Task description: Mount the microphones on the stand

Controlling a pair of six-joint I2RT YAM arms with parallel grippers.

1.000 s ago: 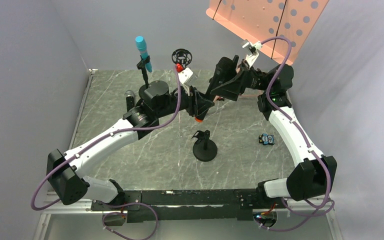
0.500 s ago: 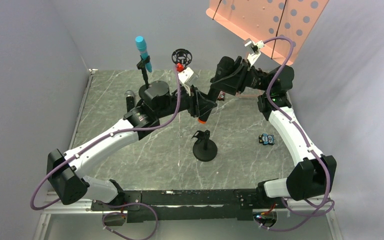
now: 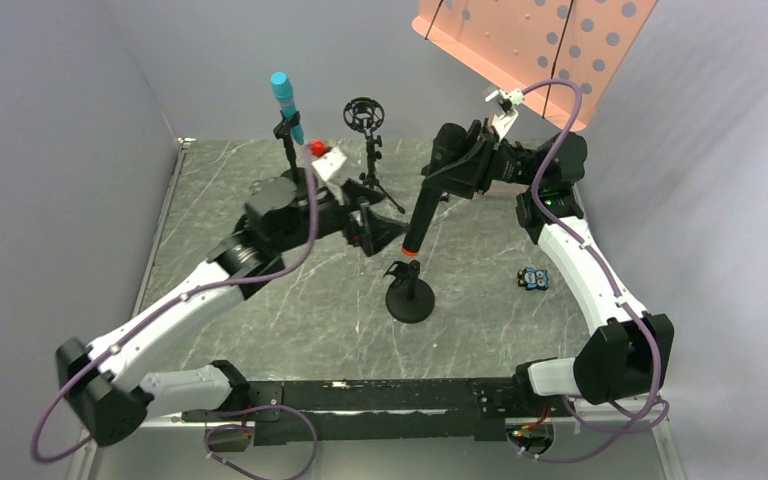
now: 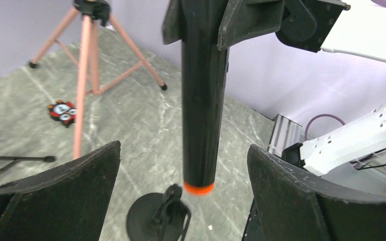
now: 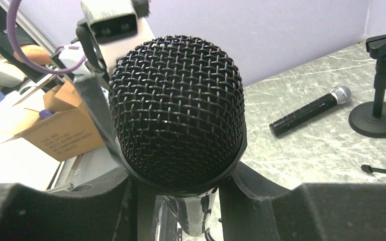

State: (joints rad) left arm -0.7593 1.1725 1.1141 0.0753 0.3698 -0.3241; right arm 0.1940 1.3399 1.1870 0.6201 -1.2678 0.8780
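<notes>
The right gripper point(image 3: 443, 178) is clamped near the mesh head of the long black microphone with an orange end point(image 3: 419, 213), holding it tilted, tip just above the clip of the short black round-based stand point(image 3: 410, 300). The left gripper point(image 3: 380, 236) gapes wide beside the shaft, holding nothing. The bright cyan-blue microphone point(image 3: 284, 98) sits clipped at the back; the black microphone with a silver mesh head point(image 5: 311, 108) lies on the table

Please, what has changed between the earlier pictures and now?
The right claw closed on the black microphone; the left claw let go and drew back leftwards. The microphone now hangs orange end down above the small stand. The cyan microphone stayed on its stand.
</notes>
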